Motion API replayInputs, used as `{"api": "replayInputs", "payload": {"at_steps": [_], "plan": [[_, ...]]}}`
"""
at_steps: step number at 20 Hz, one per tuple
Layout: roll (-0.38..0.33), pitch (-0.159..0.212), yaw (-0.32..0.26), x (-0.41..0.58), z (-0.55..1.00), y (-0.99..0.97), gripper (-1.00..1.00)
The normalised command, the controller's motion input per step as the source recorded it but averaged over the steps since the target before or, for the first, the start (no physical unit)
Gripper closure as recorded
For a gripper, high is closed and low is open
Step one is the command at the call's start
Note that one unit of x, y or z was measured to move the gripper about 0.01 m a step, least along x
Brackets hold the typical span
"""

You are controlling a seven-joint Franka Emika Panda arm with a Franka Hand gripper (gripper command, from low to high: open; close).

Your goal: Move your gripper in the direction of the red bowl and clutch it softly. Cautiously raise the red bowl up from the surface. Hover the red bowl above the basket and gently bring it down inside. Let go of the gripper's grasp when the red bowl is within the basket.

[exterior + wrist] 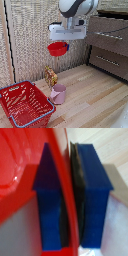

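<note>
A pale wooden floor (pixel 95 95) runs before a woven screen (pixel 30 40) and a dark drawer unit (pixel 107 45). The pincer (pixel 63 44) is clenched on the rim of the red bowl (pixel 57 49), one blue finger (pixel 50 198) on each side of it, holding it high in the air. Below stand a pink mug (pixel 58 93) and a patterned packet (pixel 50 76). The basket (pixel 25 104) sits well toward the exterior view's left.

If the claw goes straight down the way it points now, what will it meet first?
Probably the wooden floor near the pink mug. The claw, holding the red bowl, looks to be beside the basket, not over it; depth is unclear.
</note>
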Motion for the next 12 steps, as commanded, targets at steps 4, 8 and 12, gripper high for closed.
{"api": "replayInputs", "payload": {"at_steps": [4, 8, 12], "plan": [[0.018, 0.000, 0.025, 0.134, 0.00, 0.92, 1.00], [0.016, -0.009, 0.014, 0.051, 0.00, 0.97, 1.00], [0.010, -0.017, 0.006, 0.005, -0.02, 0.98, 1.00]]}}
